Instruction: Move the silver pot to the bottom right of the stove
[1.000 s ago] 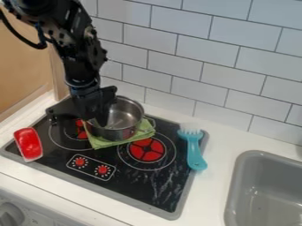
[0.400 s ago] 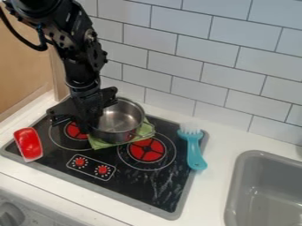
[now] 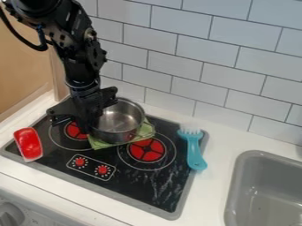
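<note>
The black gripper [image 3: 91, 121] hangs down from the upper left, at the left side of the silver pot [image 3: 122, 121], hiding part of the pot's left wall and rim. The pot stands upright and looks empty, at the back middle of the black stove [image 3: 144, 185]. A green cloth [image 3: 101, 144] lies partly under it, its edges showing at the front and right. The right-hand burner [image 3: 146, 150] is in front of the pot, to the right.
A red dish [image 3: 28, 143] lies on the stove's left edge. A turquoise fork-shaped brush [image 3: 193, 148] lies along the right edge. The grey sink [image 3: 236, 185] is at the far right, and a tiled wall [image 3: 194, 75] rises behind.
Compared with a second ago, the gripper is in the same place. The pot has shifted slightly right and toward the front, covering the cloth differently.
</note>
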Robot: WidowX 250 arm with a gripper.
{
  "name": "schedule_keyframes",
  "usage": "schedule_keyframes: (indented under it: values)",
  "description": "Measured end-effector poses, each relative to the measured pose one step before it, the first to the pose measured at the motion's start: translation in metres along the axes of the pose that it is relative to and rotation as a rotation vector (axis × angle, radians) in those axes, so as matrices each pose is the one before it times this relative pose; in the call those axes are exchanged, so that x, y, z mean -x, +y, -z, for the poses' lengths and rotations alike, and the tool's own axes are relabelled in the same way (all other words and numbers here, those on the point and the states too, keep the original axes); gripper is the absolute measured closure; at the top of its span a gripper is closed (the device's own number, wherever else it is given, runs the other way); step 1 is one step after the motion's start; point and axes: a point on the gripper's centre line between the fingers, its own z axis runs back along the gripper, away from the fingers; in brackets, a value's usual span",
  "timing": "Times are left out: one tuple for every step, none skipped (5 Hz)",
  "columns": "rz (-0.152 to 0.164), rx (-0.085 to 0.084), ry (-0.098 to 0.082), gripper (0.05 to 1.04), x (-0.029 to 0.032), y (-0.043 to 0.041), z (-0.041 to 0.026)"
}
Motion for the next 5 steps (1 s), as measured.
schedule_keyframes:
  values:
    - [0.0438, 0.0087, -0.0221, 1.021, 0.00059, 0.00217, -0.00395]
    - [0.0077, -0.043, 0.0079, 1.025, 0.00091, 0.00485, -0.01358]
    - [-0.0019, -0.0732, 0.0443, 1.031, 0.00384, 0.00843, -0.02501]
    - [0.0237, -0.0213, 0.0079, 1.031, -0.00717, 0.00076, -0.01062]
    - [0.0212, -0.0202, -0.0099, 1.031, -0.01034, -0.00324, -0.00559]
